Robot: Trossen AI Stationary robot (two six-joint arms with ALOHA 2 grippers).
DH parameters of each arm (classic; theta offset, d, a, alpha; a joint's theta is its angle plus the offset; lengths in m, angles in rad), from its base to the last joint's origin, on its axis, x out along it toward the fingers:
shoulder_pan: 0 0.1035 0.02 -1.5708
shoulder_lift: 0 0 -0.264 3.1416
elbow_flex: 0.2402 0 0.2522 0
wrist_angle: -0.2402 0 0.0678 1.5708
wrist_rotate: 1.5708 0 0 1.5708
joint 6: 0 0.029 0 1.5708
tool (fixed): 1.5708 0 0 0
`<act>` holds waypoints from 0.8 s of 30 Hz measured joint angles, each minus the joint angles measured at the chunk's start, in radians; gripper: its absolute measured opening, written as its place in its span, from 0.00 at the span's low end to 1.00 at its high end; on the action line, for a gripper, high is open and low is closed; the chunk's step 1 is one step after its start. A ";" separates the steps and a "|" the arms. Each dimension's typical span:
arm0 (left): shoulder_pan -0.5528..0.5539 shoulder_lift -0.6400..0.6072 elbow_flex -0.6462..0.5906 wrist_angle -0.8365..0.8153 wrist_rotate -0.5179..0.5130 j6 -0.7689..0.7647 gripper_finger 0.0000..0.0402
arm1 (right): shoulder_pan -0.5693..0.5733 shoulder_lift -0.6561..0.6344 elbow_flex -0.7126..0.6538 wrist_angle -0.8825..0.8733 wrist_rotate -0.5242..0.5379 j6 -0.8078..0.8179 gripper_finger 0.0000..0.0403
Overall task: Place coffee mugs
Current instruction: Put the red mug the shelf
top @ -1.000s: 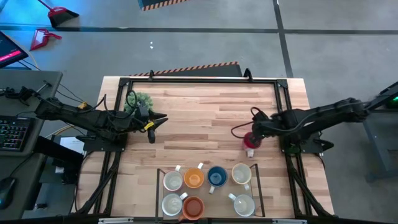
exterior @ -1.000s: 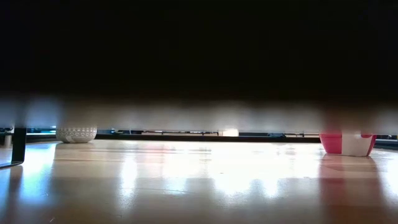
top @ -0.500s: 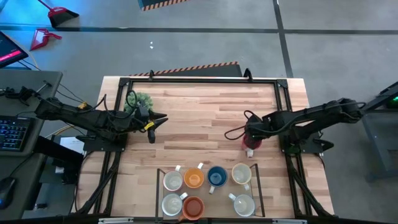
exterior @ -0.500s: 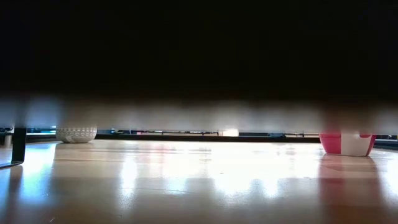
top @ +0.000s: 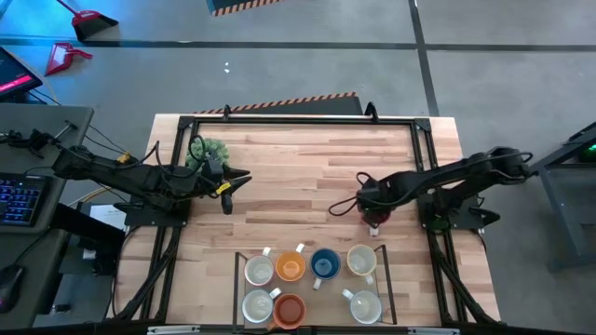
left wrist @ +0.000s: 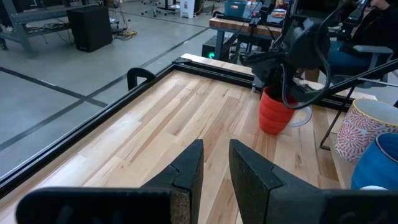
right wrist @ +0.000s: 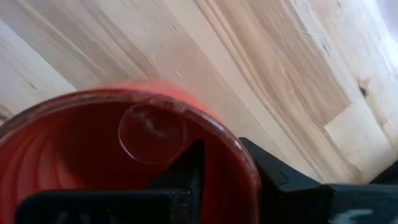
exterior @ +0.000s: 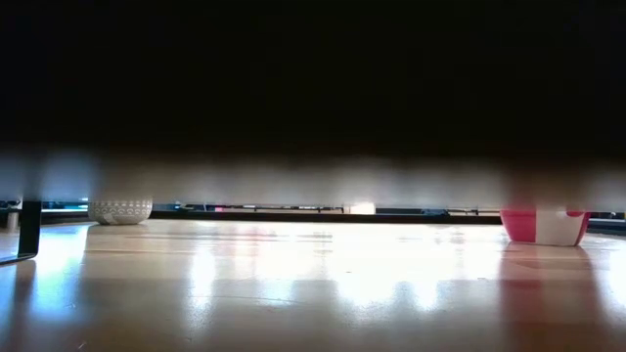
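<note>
A red mug (top: 374, 220) stands upright on its base on the wooden table (top: 298, 158), right of centre; it also shows in the left wrist view (left wrist: 274, 113) and the low view (exterior: 545, 226). My right gripper (top: 371, 200) points down over it, open, one finger inside the mug and one outside the rim. Several mugs sit in a dark-framed tray (top: 235, 279) at the near edge: white (top: 259, 271), orange (top: 291, 267), blue (top: 324, 264) and others. My left gripper (left wrist: 214, 168) hovers at the table's left side, slightly open, with nothing between its fingers. My right gripper comes from above, pointing down, and straddles the red mug's rim (right wrist: 247, 167). One finger (right wrist: 189, 171) is inside the hollow and the other (right wrist: 277, 177) is outside the wall. I cannot tell whether either finger touches the mug.
A green potted plant (top: 207, 150) in a white pot (exterior: 119, 211) stands at the far left, close to my left arm. A black rail frame (top: 298, 121) runs around the table. Bare wood lies between the plant, the red mug and the tray.
My right gripper has gone down onto the red mug and a little toward the table's left edge, turning somewhat as it sank. The mug has stayed where it stood on the table.
</note>
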 joint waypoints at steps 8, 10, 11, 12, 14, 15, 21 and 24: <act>0.000 0.000 0.000 0.000 0.000 0.001 0.17 | -0.001 0.038 0.003 0.074 0.017 -0.026 0.02; 0.000 0.000 0.000 0.000 0.000 0.001 0.17 | -0.012 0.040 0.012 0.118 0.034 -0.026 0.01; 0.000 0.000 0.000 0.000 0.000 0.001 0.17 | -0.019 0.043 0.022 0.136 0.052 -0.036 0.01; 0.000 0.000 0.000 0.000 0.000 0.001 0.17 | -0.028 0.044 0.033 0.144 0.067 -0.048 0.01; 0.000 0.000 0.000 -0.001 0.000 0.001 0.17 | -0.045 0.045 0.053 0.158 0.106 -0.076 0.00; 0.000 0.000 0.000 -0.001 0.000 0.001 0.17 | -0.059 0.045 0.069 0.174 0.112 -0.091 0.00; 0.000 0.000 0.000 -0.001 0.022 0.000 0.17 | -0.130 0.044 0.188 0.175 0.121 -0.195 0.00; 0.000 0.000 0.000 -0.001 0.038 0.000 0.17 | -0.153 0.043 0.261 0.188 0.117 -0.232 0.00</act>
